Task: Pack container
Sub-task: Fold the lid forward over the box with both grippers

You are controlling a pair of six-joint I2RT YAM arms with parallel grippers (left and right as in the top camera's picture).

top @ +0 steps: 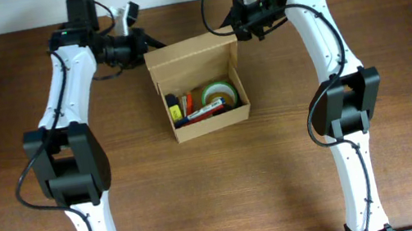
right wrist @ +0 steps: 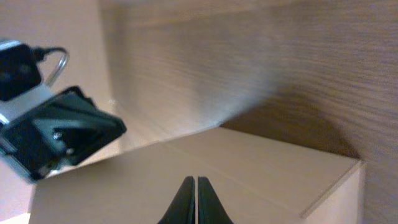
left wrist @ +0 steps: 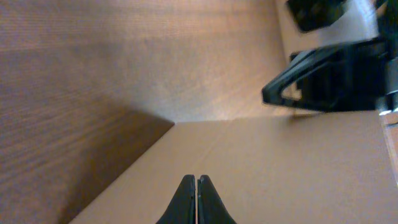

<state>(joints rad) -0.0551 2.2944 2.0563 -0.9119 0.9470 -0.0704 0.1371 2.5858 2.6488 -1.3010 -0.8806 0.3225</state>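
As seen from overhead, container (top: 201, 91): sits mid-table (top: 392, 36), open, lid flap (top: 187, 50) standing up along the rear edge.
Overhead, contents: green tape roll (top: 219, 93) at the right, pens (top: 204, 113) lying by the front wall; looks filled.
Overhead, left gripper (top: 135, 44): clenched, holding nothing, at the flap's rear left corner.
Overhead, right gripper (top: 245, 20): clenched too, empty, at the flap's rear right corner.
Left wrist, own tips: pinched together over plain cardboard; touching or just off it, cannot tell; other arm's gripper in sight at upper right.
Right wrist, own tips: likewise pinched together above the same brown flap, with bare wood beyond; contact not clear.
Step in hand: by the look of it, closing the lid, packing itself apparently done.
Next move: calls for both closed tips to press the flap forward and down together, evenly from both corners, so as not to skew or shove the light box.
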